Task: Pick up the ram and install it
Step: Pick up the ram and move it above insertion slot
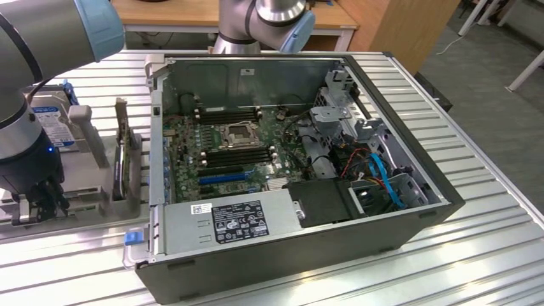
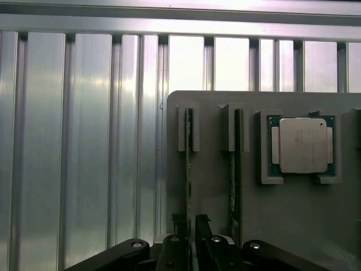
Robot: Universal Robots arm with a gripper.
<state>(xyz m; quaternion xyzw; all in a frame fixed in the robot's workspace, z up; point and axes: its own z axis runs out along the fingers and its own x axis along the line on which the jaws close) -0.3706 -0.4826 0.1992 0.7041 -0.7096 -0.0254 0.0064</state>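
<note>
The gripper point(image 2: 190, 219) straddles the ram point(image 2: 189, 147), which stands on edge in a slot of the grey holder point(image 2: 293, 220). It is the stick farther from the silver CPU point(image 2: 303, 145), with a second stick point(image 2: 236, 169) between them. In the exterior view this spot lies at the lower left of the frame, beside the open computer case point(image 1: 408, 210). Whether the gripper is clamped on the board or merely around it, I cannot tell. The board looks light, thin and stiff, probably brittle. It is best held squarely by its flat faces near the free edge, since a skewed hold could twist it.
</note>
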